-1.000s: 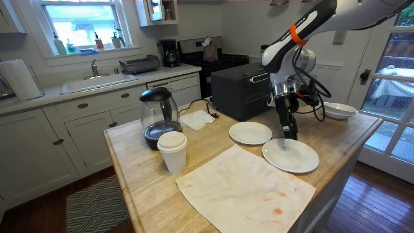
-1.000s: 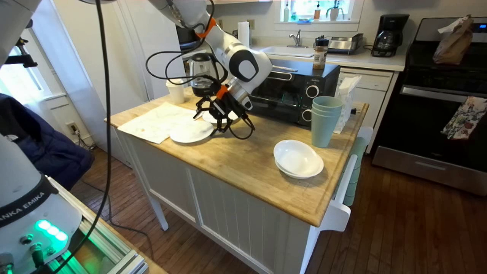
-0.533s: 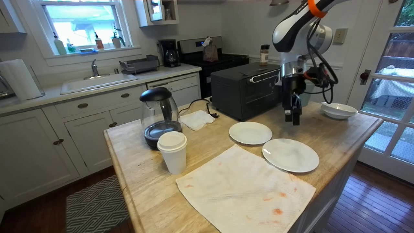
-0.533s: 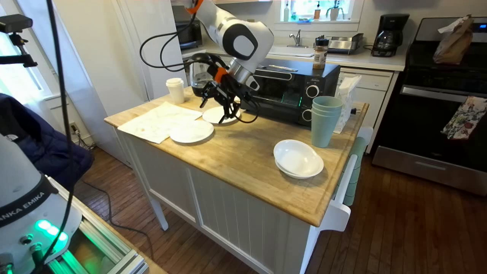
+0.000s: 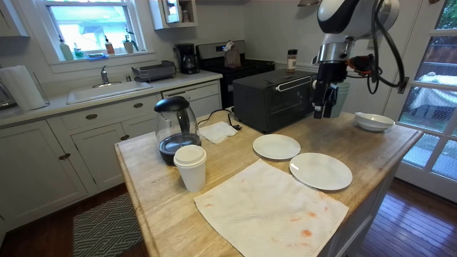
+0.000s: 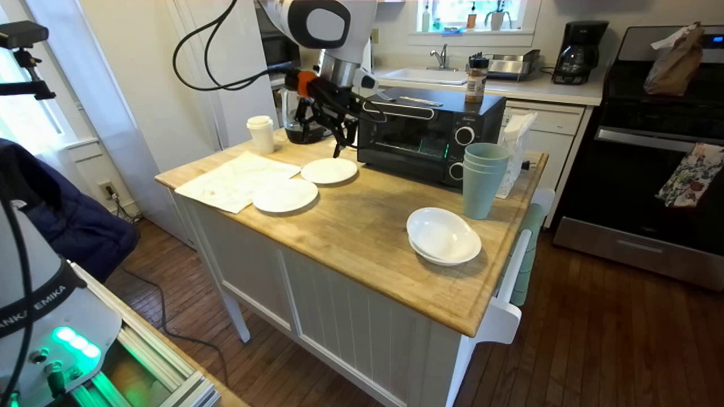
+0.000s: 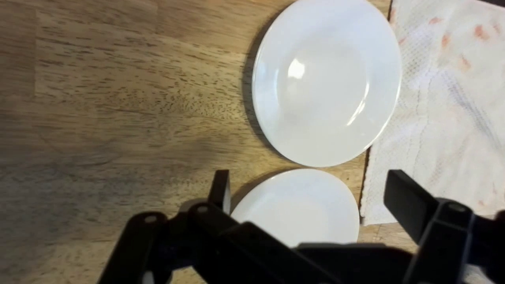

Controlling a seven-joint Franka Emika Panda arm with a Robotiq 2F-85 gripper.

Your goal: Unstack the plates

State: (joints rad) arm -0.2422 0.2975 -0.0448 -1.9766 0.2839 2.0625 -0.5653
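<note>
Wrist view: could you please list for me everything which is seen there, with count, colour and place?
Upper flat, round, glossy plate: one, white, top, right of centre
Lower flat, round plate: one, white, just below it, not stacked, partly hidden
Flat, textured towel: one, off-white with orange stains, right side
Wooden tabletop: one, brown, beneath plates and towel
Unidentifiable strip: one, dark, top-right corner
Robot's jaws: one pair, black, across the bottom, standing apart

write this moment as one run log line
tool: open, empty, above table | plates: two, side by side, unstacked | task: looks finished
</note>
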